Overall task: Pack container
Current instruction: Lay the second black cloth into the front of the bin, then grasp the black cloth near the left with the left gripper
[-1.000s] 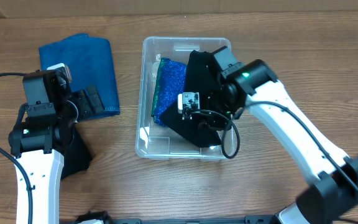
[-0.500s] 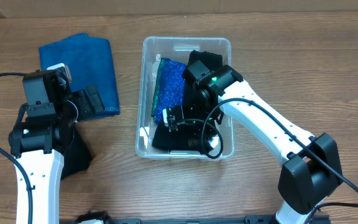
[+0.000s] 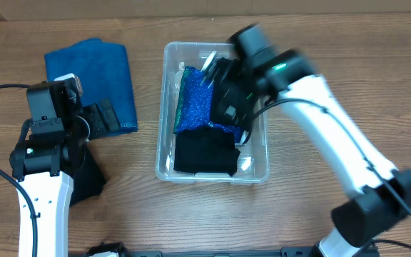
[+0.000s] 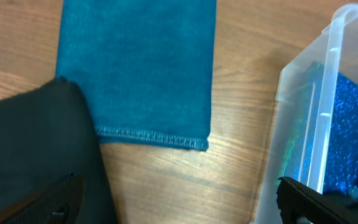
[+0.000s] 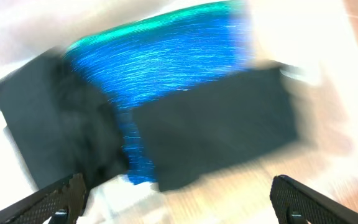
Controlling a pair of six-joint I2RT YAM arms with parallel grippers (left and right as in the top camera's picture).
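The clear container (image 3: 184, 53) stands mid-table and holds a bright blue cloth (image 3: 195, 100) and a folded black cloth (image 3: 204, 151) at its near end. My right gripper (image 3: 228, 107), blurred by motion, hovers open over the container's far right part with nothing in it. In the right wrist view the open gripper (image 5: 182, 202) looks down on the blue cloth (image 5: 166, 68) and the black cloth (image 5: 222, 124). My left gripper (image 4: 182, 202) stands open over the teal cloth, between a black cloth (image 4: 36, 149) and the container wall (image 4: 328, 93).
A teal cloth (image 3: 91, 71) lies flat at the far left, under the left gripper (image 3: 105, 118). Another black cloth (image 3: 84, 178) lies partly under the left arm. A cable runs along the left edge.
The right gripper opened and let go of the black cloth, which now lies flat in the container's near end. The right arm then rose toward the far end. The left arm stayed still.
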